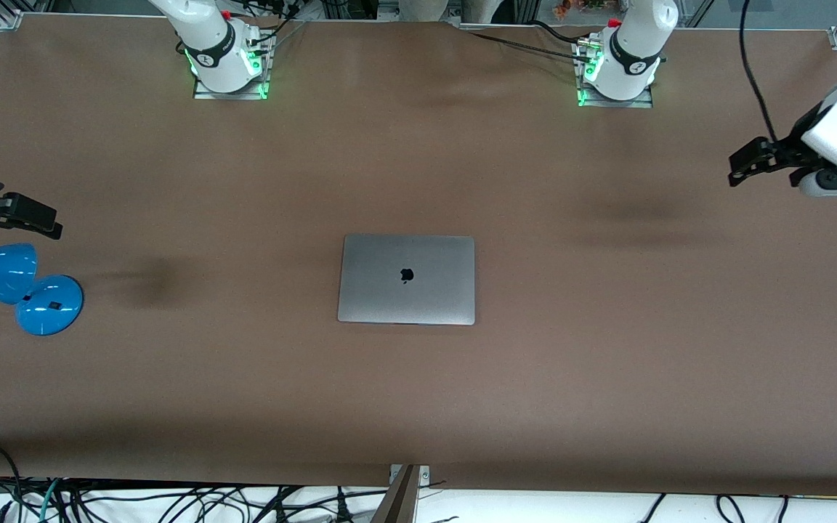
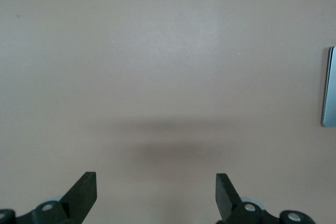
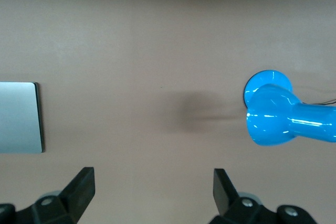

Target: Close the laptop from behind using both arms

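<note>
The silver-grey laptop (image 1: 407,279) lies shut and flat in the middle of the brown table, its lid with the black apple logo facing up. Its edge shows in the left wrist view (image 2: 329,86) and in the right wrist view (image 3: 20,117). My left gripper (image 1: 742,165) is up in the air at the left arm's end of the table, open and empty (image 2: 156,190). My right gripper (image 1: 26,215) is up at the right arm's end, over the table beside the lamp, open and empty (image 3: 154,188). Both are well apart from the laptop.
A blue desk lamp (image 1: 19,285) lies on the table at the right arm's end, also in the right wrist view (image 3: 278,114). The arm bases (image 1: 229,62) (image 1: 618,69) stand along the table's edge farthest from the front camera. Cables hang off the nearest edge.
</note>
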